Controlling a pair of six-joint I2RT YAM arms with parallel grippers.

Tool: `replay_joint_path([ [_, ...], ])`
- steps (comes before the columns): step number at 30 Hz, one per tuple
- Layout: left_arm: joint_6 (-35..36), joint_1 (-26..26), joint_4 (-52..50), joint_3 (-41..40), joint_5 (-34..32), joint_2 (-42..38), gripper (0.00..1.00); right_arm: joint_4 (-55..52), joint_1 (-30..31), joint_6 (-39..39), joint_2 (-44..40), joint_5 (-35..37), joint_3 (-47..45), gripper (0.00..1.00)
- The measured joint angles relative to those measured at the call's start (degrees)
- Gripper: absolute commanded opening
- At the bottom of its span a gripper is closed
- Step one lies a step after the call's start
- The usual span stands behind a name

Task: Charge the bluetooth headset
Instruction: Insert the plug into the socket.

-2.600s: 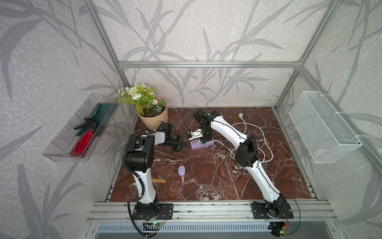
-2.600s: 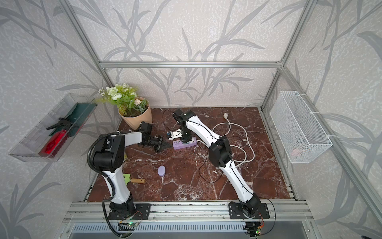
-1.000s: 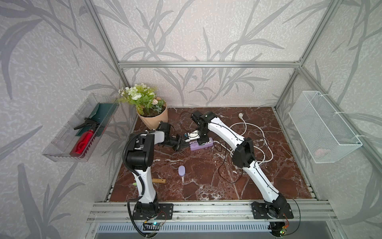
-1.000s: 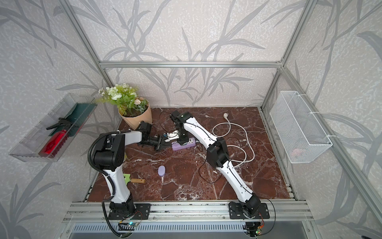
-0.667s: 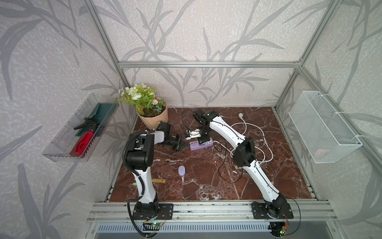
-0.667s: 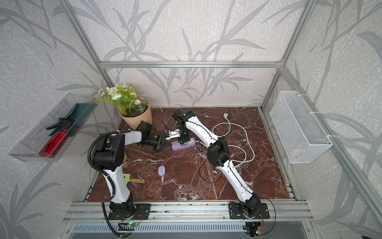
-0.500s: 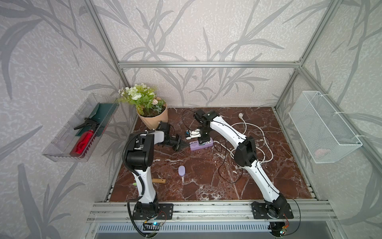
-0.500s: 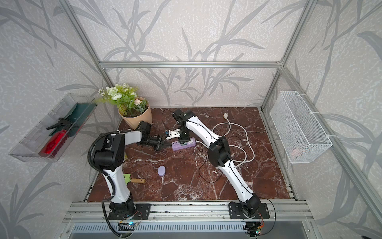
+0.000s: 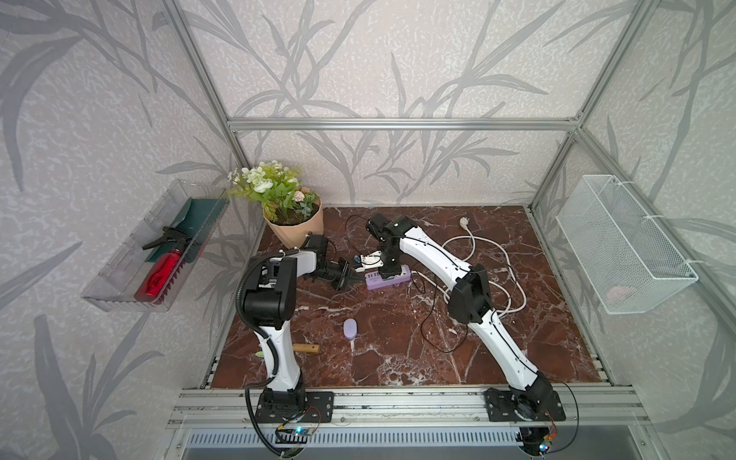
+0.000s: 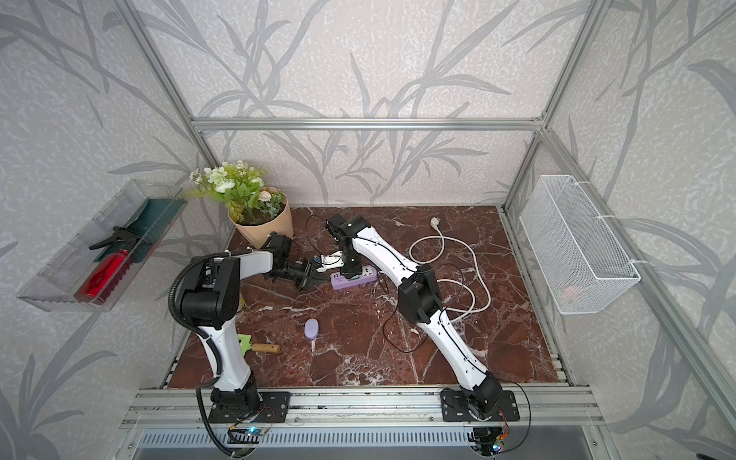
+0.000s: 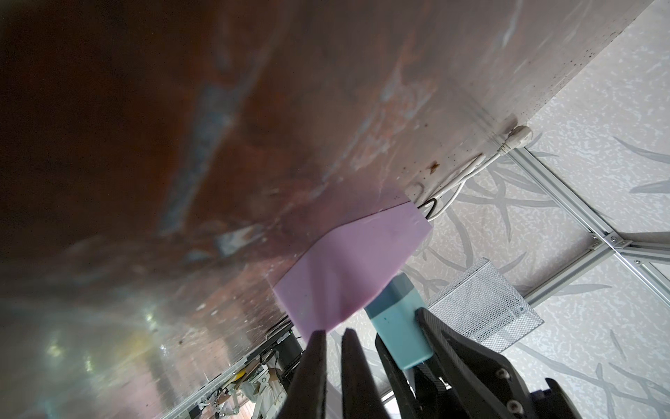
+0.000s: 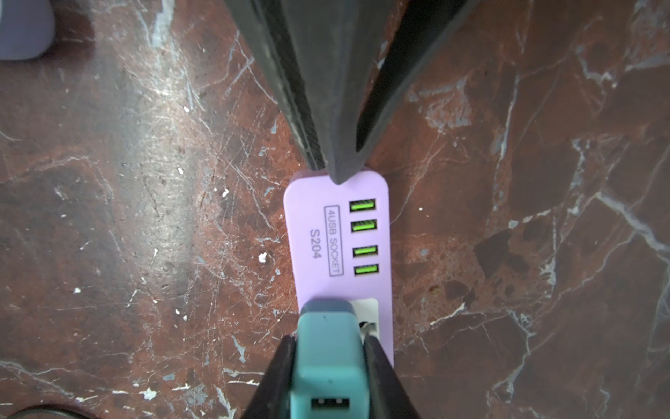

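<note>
Red-brown marble surface point(image 9: 398, 358), alu-frame cell, leaf wallpaper. Step in hand, as I read it: seating the teal adapter point(image 11: 397, 326) in the power strip point(image 12: 337, 246). From above, the right hand point(image 12: 328, 342) pinches the adapter on both sides, right over the strip's white socket; can't tell if the pins are fully home. Opposite it, the left hand point(image 11: 334, 335) has its fingers pressed nearly together, empty, tips butted against the strip's USB end like a stop. To do it well: push straight down along the pin axis, no rocking. Brace that end so the strip can't skate or tip on the slick marble. Let go only once the adapter base sits flush, and leave its top port unobstructed. Untouched, the bluetooth headset point(image 9: 350, 329) lies flat on the surface, well apart from the strip, on its arm-base side. Count: one strip with four green USB ports, one adapter with one port, one headset, two hands, one white mains lead point(image 9: 474, 247), at least one thin black cable point(image 9: 434, 318) trailing beside the strip.
</note>
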Motion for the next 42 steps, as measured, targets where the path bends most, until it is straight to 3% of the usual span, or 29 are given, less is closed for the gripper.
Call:
replay_joint_path([
  [8, -0.02, 0.0, -3.19, 1.31, -1.77, 0.0, 0.12, 9.27, -4.96, 3.19, -6.43, -5.33, -13.33, 0.0],
  [17, 0.0, 0.0, -3.41, 1.36, -2.27, 0.0, 0.12, 3.3, -2.75, 3.56, 0.26, -2.01, -0.35, 0.02],
  [21, 0.0, 0.0, -3.43, 1.4, -2.27, 0.0, 0.12, 3.91, -2.58, 4.24, -0.42, -1.49, -1.29, 0.31],
  [30, -0.07, 0.02, -3.43, 1.4, -2.21, -0.13, 0.12, 4.7, -2.67, 9.31, -0.5, -2.16, -2.58, 0.44],
  [31, -0.11, 0.02, -3.43, 1.4, -2.23, -0.15, 0.12, 4.87, -2.67, 9.99, -0.83, -2.8, -2.58, 0.81],
  [32, -0.15, 0.02, -3.41, 1.4, -2.23, -0.22, 0.12, 5.11, -2.62, 11.47, -1.36, -3.52, -2.6, 0.99],
  [37, -0.26, 0.15, -2.93, 1.4, -2.21, -1.51, 0.16, 7.54, -2.4, 16.35, -7.76, -7.54, -4.48, 0.99],
  [42, -0.48, 0.28, -2.54, 1.38, -2.1, -3.85, 0.23, 14.12, -1.99, 24.15, -21.31, -6.8, -12.02, 0.99],
])
